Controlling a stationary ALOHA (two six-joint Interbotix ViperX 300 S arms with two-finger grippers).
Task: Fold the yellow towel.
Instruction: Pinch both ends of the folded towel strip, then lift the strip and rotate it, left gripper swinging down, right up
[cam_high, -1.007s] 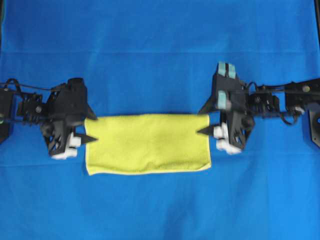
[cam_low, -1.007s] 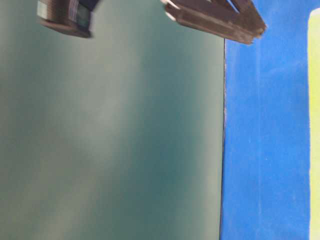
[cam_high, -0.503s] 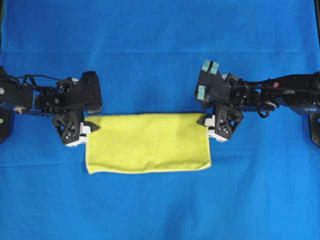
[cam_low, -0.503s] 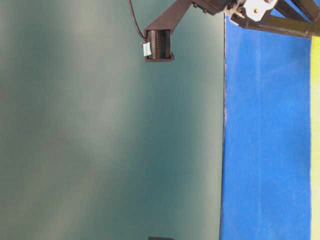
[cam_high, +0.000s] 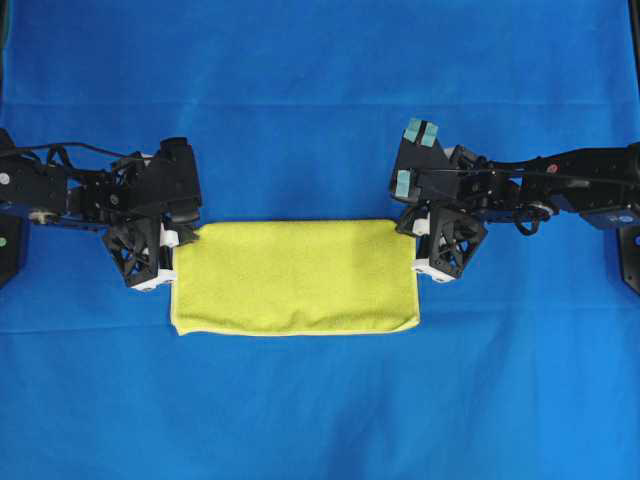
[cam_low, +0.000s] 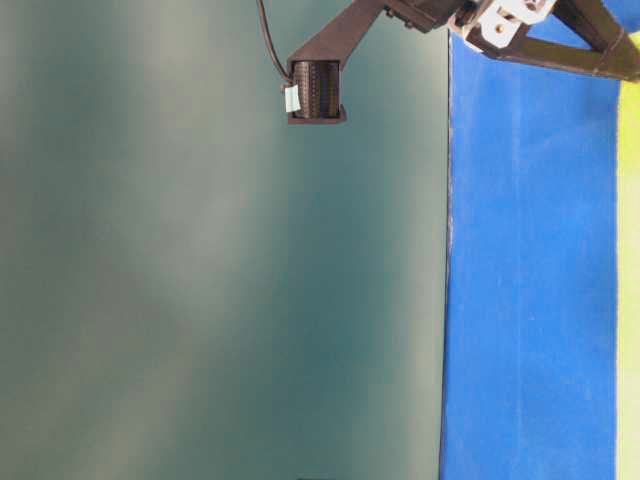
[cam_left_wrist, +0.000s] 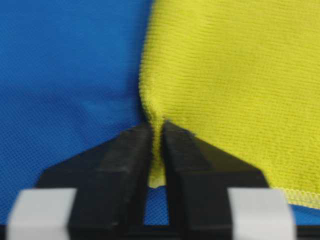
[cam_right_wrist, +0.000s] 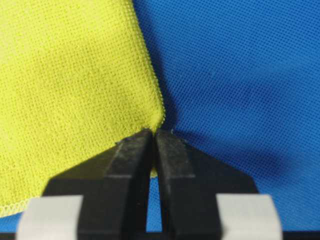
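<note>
The yellow towel (cam_high: 295, 277) lies as a flat, wide rectangle on the blue cloth (cam_high: 320, 120) in the overhead view. My left gripper (cam_high: 183, 238) is shut on the towel's upper-left corner. In the left wrist view a pinch of yellow towel (cam_left_wrist: 235, 75) stands between the black fingertips of the left gripper (cam_left_wrist: 157, 126). My right gripper (cam_high: 410, 228) is shut on the upper-right corner. In the right wrist view the right gripper (cam_right_wrist: 153, 133) pinches the very tip of the towel (cam_right_wrist: 65, 75). The table-level view shows only a yellow sliver of towel (cam_low: 631, 300).
The blue cloth covers the whole table around the towel. In the table-level view a dark green wall (cam_low: 220, 280) fills the left, and an arm link (cam_low: 540, 35) crosses the top.
Both grippers have gone from open to shut on the towel's upper corners. The towel has shifted slightly toward the top of the overhead view.
</note>
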